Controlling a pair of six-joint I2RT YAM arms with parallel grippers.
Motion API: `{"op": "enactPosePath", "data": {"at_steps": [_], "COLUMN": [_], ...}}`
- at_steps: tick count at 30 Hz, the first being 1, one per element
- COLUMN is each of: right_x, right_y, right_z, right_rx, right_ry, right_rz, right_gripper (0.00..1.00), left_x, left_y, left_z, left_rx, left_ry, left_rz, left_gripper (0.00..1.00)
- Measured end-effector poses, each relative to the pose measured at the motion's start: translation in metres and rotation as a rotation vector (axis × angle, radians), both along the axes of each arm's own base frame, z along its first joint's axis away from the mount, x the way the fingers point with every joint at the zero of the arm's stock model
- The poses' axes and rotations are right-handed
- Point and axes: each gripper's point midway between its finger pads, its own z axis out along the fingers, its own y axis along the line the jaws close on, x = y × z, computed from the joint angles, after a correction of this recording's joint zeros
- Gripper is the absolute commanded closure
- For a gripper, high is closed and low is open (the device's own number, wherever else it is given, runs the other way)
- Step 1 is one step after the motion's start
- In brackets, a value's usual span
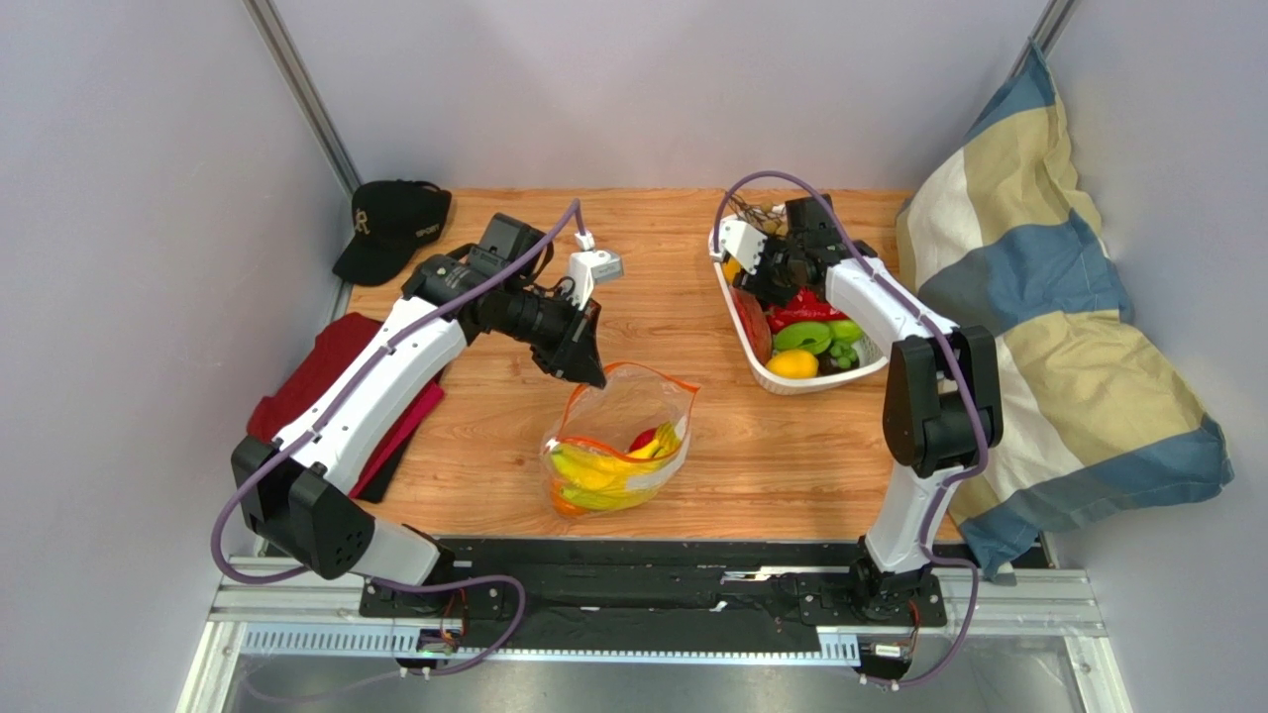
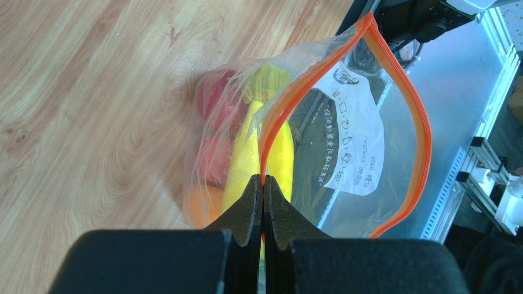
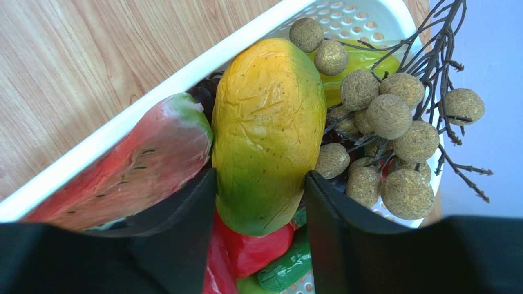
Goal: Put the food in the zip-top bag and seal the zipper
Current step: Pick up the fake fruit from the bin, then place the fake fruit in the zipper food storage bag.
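The zip-top bag (image 1: 625, 446) lies mid-table with its mouth open. It holds yellow bananas (image 2: 245, 153), a red fruit (image 2: 215, 101) and an orange (image 2: 199, 205). My left gripper (image 1: 593, 375) is shut on the orange-red zipper (image 2: 423, 135) at the bag's rim, and its tips (image 2: 264, 179) pinch the strip. I cannot make out the slider tab. My right gripper (image 1: 759, 268) is down in the white basket (image 1: 774, 379). Its fingers (image 3: 202, 202) press both sides of a yellow-green mango (image 3: 267, 128).
The basket (image 3: 153, 104) also holds a watermelon slice (image 3: 135, 159), a longan cluster (image 3: 393, 110), a red pepper (image 3: 258, 251) and green pieces (image 3: 288, 272). A black cap (image 1: 390, 223) and a red cloth (image 1: 320, 386) lie at the left. A striped pillow (image 1: 1057, 342) is at the right.
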Motion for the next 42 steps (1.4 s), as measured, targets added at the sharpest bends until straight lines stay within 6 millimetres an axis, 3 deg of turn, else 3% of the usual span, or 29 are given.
{"op": "enactPosePath", "data": {"at_steps": [9,19,25,30,32,36,42], "right_x": [-0.006,-0.045,-0.112,-0.201,-0.239,-0.288,-0.304], "right_y": [-0.015,-0.022,0.002,0.056,0.078,0.108,0.144], "right_z": [0.011,0.094,0.151,0.22,0.235,0.241,0.217], "right_rx": [-0.005,0.084,0.243,0.377,0.412,0.442,0.418], "right_ry": [-0.004,-0.086,-0.07,-0.133,-0.14,-0.107,-0.003], "right_rz": [-0.022,-0.023,0.076,0.328,0.447,0.616,0.73], "right_gripper": [0.72,0.74,0.71,0.69,0.69,0.67,0.65], "left_x": [0.0,-0.001,-0.001,0.0,0.0,0.0,0.0], "left_y": [0.0,-0.002,-0.003,-0.004,-0.004,-0.005,-0.005], "left_z": [-0.001,-0.002,-0.002,-0.003,-0.003,-0.002,-0.002], "left_rx": [-0.002,-0.007,-0.008,-0.01,-0.011,-0.015,-0.017], "left_ry": [0.007,0.023,0.028,0.036,0.039,0.045,0.047], "left_rz": [-0.001,-0.003,-0.004,-0.005,-0.006,-0.004,-0.005], "left_gripper": [1.0,1.0,1.0,1.0,1.0,1.0,1.0]}}
